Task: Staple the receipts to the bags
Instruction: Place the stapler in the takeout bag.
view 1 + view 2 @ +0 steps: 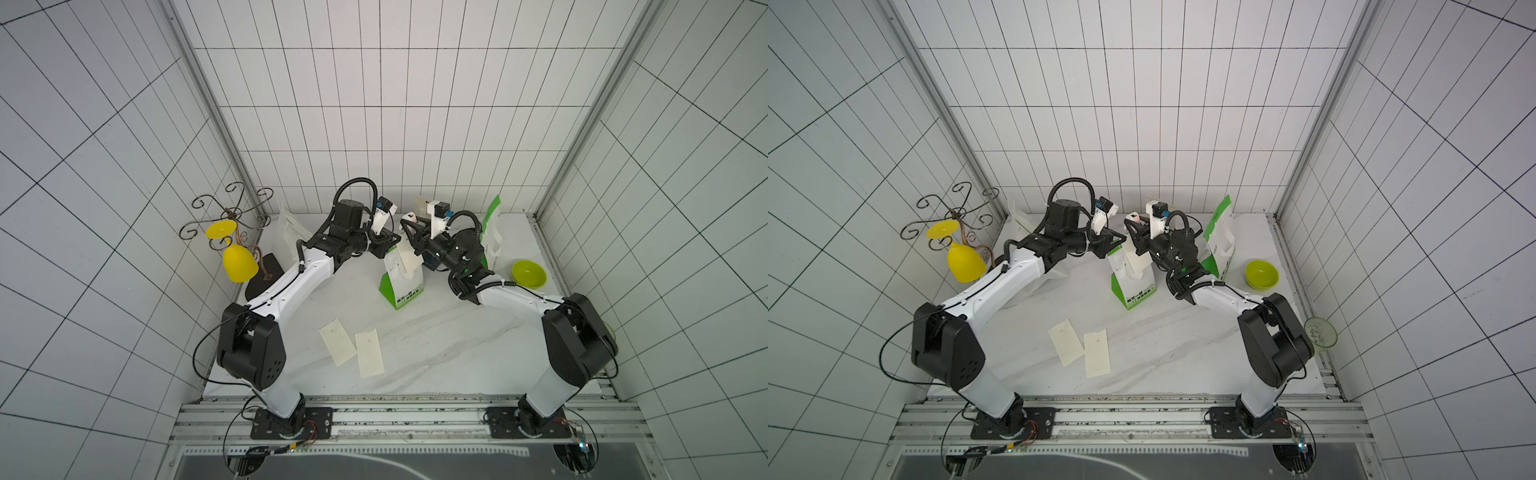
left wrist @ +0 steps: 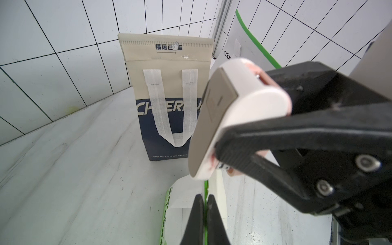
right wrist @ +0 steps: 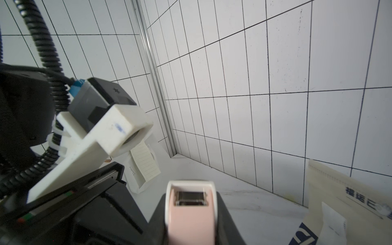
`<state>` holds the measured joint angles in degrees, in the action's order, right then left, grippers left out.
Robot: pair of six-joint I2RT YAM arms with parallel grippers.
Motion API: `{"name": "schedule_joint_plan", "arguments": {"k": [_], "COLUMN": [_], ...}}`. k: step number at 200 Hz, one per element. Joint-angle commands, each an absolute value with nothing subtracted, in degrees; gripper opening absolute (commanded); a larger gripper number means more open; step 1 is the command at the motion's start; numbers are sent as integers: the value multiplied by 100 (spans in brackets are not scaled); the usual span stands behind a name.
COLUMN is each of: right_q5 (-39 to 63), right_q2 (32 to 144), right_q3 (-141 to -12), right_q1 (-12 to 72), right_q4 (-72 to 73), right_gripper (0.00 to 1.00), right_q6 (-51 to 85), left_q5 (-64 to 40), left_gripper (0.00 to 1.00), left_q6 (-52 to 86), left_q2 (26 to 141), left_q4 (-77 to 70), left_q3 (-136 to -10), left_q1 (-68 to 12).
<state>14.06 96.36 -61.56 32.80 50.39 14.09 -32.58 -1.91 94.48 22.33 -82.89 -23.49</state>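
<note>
left tool (image 2: 204, 202): closed tight, pinched on the top edge of the middle bag, green edging caught between the two black fingers
right tool (image 1: 415, 237): closed part-way around the stapler, one finger along each long side, gripping it
stapler (image 2: 237, 118): pink and white, off the table, metal base plate turned toward the left wrist camera, close above the pinched bag edge; contact with the paper not clear
middle bag (image 1: 401, 291): white and green, upright in the centre of the table, between the two arms
draped receipt (image 1: 405, 258): cream strip lying down the upper front of the middle bag, just beside the left tool; whether pinched along with the bag cannot be told
loose receipts (image 1: 337, 341): two strips flat on the table, nearer the arm bases; second receipt (image 1: 369, 352) just beside the tilted one
navy bag (image 2: 167, 118): upright behind the middle bag, cream top band, white handles hanging down its front
second green bag (image 1: 1219, 239): white and green, upright at the back right
white bag (image 1: 291, 232): plain, back left, partly hidden by the left arm; lined slip (image 3: 145, 163) against its face
table (image 1: 436, 345): white, marbled
bowl (image 1: 528, 274): lime green, beside the right arm
wire stand (image 1: 226, 214): dark scrollwork at the left edge, yellow cup (image 1: 239, 262) hanging from it
</note>
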Motion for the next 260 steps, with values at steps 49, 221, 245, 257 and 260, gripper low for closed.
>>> {"name": "schedule_joint_plan", "arguments": {"k": [49, 221, 245, 257, 260], "right_q5": [1398, 899, 811, 680, 651], "right_q2": [9580, 9344, 9230, 9112, 9094], "right_q3": [-6137, -5919, -5884, -5702, -5681], "right_q1": [3382, 3517, 3611, 3672, 3689], "right_q4": [5276, 4185, 3748, 3762, 3722], "right_gripper": [0, 5, 18, 24, 25], "right_q6": [1270, 1149, 1283, 1316, 1318], "left_q5": [-3428, -3217, -3167, -3138, -3126], "left_gripper": [0, 0, 0, 0, 0], "left_q6": [-62, -233, -285, -324, -336], "left_q2": [9494, 9240, 9207, 9148, 9131], "left_q4": [2039, 1645, 1542, 1421, 1381], "left_q3": [-8218, -7894, -7808, -7709, -7675], "left_q1": [-2276, -2346, -2347, -2347, -2347]}}
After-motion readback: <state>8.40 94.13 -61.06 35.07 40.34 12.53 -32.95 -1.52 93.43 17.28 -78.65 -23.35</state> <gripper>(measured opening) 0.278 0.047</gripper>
